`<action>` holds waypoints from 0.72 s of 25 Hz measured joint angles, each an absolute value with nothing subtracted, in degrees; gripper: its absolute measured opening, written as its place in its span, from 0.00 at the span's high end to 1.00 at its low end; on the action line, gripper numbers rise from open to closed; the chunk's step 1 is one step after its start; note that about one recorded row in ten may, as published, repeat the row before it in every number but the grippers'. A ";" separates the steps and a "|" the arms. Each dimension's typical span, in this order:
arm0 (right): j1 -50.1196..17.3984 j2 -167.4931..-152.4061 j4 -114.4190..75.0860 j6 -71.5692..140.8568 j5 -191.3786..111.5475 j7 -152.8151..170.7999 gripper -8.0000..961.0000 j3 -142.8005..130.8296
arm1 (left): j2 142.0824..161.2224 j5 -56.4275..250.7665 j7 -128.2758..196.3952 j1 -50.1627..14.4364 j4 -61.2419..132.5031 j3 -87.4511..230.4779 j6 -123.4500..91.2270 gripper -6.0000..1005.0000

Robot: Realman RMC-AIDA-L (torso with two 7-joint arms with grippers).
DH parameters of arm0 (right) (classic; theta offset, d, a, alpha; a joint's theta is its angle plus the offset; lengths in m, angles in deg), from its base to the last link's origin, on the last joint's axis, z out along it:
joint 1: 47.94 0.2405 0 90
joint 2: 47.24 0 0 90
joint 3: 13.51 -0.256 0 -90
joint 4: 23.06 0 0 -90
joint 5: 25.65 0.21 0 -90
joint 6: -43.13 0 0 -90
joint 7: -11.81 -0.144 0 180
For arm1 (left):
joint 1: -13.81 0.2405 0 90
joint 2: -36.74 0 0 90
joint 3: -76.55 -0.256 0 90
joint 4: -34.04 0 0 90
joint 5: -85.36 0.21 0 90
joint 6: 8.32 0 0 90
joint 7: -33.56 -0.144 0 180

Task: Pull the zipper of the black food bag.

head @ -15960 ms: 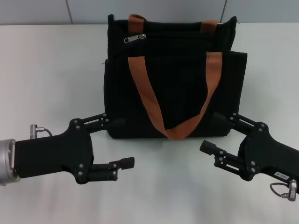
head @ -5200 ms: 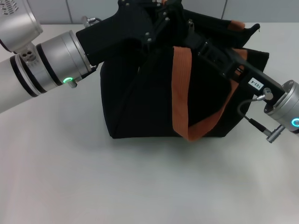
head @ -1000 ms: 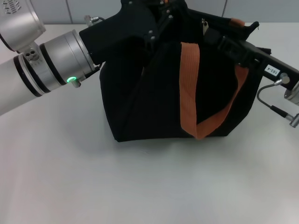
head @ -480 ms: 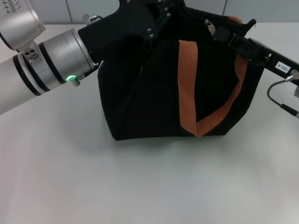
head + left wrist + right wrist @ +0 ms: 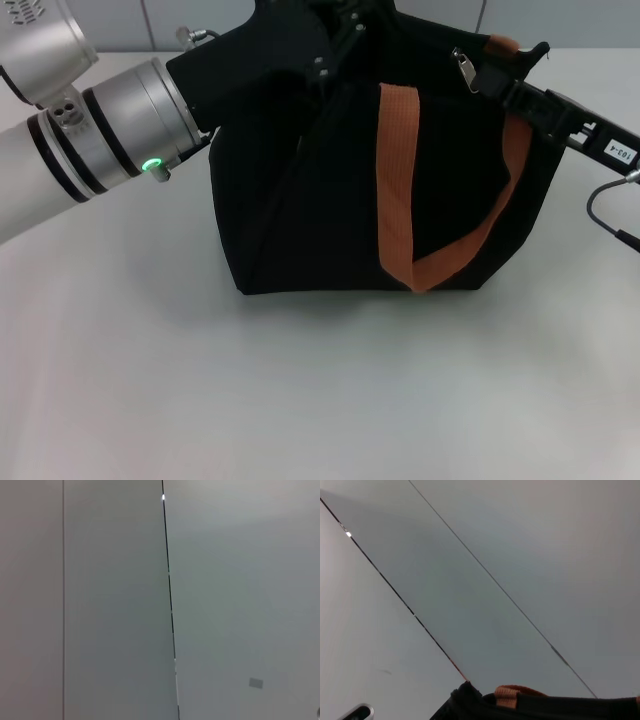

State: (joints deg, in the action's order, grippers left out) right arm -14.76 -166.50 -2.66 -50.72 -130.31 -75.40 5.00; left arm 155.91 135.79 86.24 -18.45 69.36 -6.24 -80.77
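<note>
**A:** Head view first. The boxy black fabric food bag (image 5: 330, 190) with orange-brown webbing strap handles (image 5: 400, 190) stands on the pale grey desk (image 5: 300, 390), towards the far side, about the middle. The left gripper (image 5: 340, 25) comes in over the bag's top left corner; its black housing is pressed right against the top edge, and the silver arm behind it shows a small green light (image 5: 152, 165). The fingers are buried in black-on-black, so I honestly can't tell if it's pinching fabric or not.

**B:** And the right one?

**A:** The right gripper (image 5: 492, 72) reaches in from the right edge along the bag's top right. The small silver metal zipper (image 5: 464, 67) with its flat pull tab sits near the top right corner of the bag, just beside the gripper's tip. Looks like contact, but whether the fingers are clamped on it, can't tell.

**B:** Wrist cams any help?

**A:** Not much. The left wrist view is only grey wall panels (image 5: 225, 605) with a thin dark seam between them. The right wrist view is mostly wall too, plus a strip of the bag's black top edge (image 5: 545, 707) with a bit of orange strap (image 5: 512, 691) poking above it. No fingers in either.
</note>
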 joint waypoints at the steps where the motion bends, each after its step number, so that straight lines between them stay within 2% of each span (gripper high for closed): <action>1: -14.90 -166.50 -2.64 -50.72 -130.31 -75.39 0.99 5.00 | 155.91 135.79 86.23 -18.45 69.37 -6.24 -80.71 0.88; 18: -17.84 -166.51 -1.43 -54.30 -125.55 -70.91 0.99 4.45 | 155.91 135.66 86.20 -18.45 69.18 -6.29 -80.65 0.87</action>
State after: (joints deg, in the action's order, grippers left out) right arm -17.84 -166.51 -1.43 -54.30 -125.55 -70.91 4.45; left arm 155.91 135.66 86.20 -18.45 69.18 -6.29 -80.65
